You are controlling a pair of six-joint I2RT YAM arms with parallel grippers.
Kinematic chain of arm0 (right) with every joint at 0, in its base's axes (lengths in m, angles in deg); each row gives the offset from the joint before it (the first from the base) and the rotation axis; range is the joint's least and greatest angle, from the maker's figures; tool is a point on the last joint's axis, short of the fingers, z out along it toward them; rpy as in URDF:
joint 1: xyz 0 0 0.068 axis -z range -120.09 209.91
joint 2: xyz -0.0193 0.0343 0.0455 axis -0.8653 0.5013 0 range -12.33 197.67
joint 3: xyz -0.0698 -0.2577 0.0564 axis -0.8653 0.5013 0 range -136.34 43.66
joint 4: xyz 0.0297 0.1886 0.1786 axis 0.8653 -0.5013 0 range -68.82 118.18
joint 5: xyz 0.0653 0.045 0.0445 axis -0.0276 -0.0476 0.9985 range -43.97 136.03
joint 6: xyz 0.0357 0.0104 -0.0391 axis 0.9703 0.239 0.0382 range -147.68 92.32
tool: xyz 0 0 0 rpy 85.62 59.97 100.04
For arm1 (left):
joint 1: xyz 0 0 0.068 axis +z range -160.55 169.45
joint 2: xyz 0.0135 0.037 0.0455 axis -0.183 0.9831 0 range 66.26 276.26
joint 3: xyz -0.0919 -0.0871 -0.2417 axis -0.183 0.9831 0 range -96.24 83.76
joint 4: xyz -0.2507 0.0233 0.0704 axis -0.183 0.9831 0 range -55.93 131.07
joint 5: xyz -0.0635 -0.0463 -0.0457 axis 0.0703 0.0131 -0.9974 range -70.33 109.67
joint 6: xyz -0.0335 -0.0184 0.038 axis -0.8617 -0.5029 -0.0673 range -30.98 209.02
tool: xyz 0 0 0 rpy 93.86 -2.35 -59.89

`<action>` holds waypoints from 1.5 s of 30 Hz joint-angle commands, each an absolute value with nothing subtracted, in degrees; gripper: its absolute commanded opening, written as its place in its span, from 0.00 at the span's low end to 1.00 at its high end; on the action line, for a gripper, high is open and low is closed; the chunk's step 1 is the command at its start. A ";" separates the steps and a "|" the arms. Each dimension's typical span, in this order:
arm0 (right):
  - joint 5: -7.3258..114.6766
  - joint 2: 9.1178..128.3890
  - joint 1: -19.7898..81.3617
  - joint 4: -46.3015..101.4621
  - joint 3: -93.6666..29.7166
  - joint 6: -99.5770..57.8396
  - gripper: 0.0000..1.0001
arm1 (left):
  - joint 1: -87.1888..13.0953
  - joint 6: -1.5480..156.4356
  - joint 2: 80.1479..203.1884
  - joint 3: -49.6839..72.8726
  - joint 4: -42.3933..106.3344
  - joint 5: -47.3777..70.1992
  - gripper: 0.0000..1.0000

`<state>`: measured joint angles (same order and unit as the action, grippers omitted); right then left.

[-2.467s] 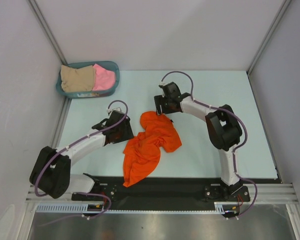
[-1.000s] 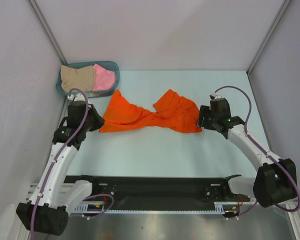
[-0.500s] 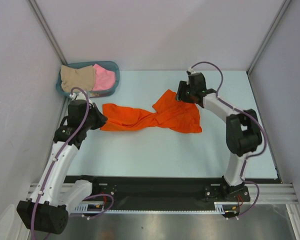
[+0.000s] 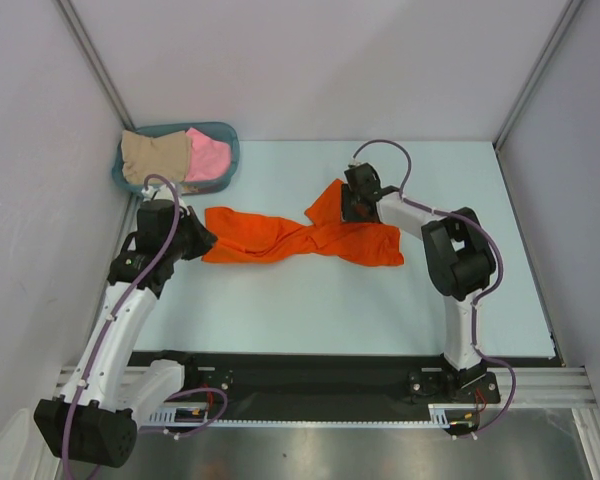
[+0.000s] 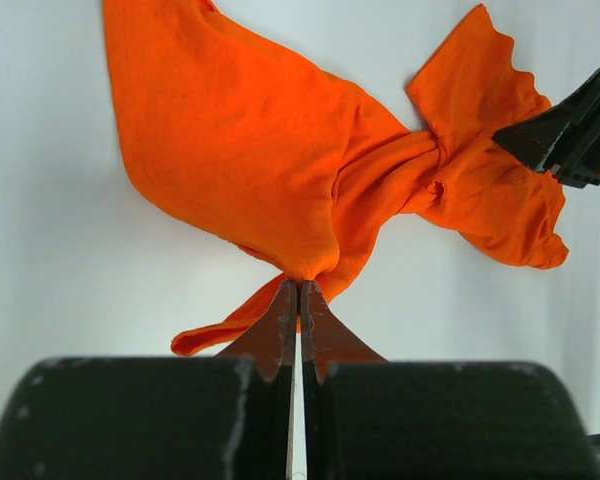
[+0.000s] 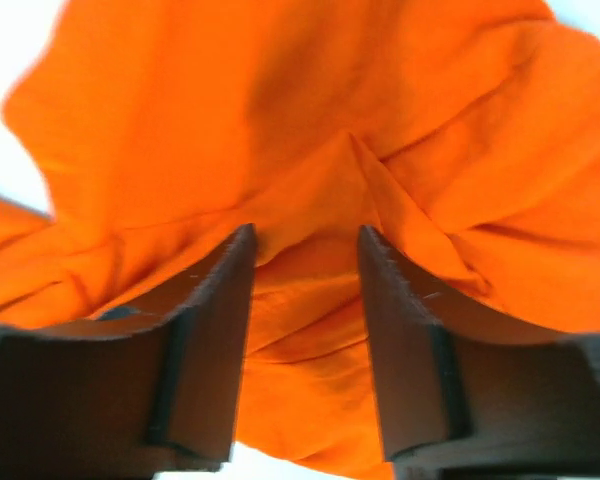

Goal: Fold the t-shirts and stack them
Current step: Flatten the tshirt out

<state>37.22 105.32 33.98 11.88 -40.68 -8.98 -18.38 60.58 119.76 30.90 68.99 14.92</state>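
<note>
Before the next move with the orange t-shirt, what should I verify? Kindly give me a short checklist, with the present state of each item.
1. Left tool is shut on a bunched end of the orange t-shirt: ok.
2. Right tool is over the far right part of the shirt, jaws apart, holding nothing: ok for a grasp.
3. Cloth sits between the right tool's jaws: cannot tell; it may only lie below them.
4. Shirt lies flat on the table: not ok, it is twisted in its middle.
5. Pink t-shirt and beige t-shirt are in the teal basket, apart from the orange one: ok.
</note>
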 commanded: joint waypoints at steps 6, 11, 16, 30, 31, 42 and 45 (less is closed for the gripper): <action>27.93 102.46 33.99 12.08 -38.00 -17.31 0.56 | -17.84 60.72 119.79 30.15 67.21 13.43 0.00; 30.63 103.33 34.86 13.32 -37.90 -18.10 0.55 | -17.84 60.72 119.79 30.24 67.21 13.43 0.00; 31.71 102.20 35.13 14.20 -37.29 -16.52 0.24 | -17.84 60.28 119.52 29.71 67.21 13.43 0.00; 23.28 82.08 35.57 6.21 -38.43 -18.36 0.00 | -17.58 59.76 121.19 19.09 68.61 14.84 0.00; 23.10 80.50 35.74 4.90 -38.00 -18.54 0.00 | -17.58 59.58 121.28 17.68 68.96 15.36 0.01; 22.38 42.18 36.97 -4.25 -33.86 -11.43 0.00 | -17.31 59.76 115.57 -2.02 72.75 29.68 0.00; 25.90 37.43 36.80 -8.73 -33.69 -9.76 0.00 | -17.31 59.49 115.21 0.09 69.67 31.71 0.00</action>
<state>23.69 38.89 37.00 -2.57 -33.97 -12.72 -17.90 59.96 115.39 0.30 71.74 26.59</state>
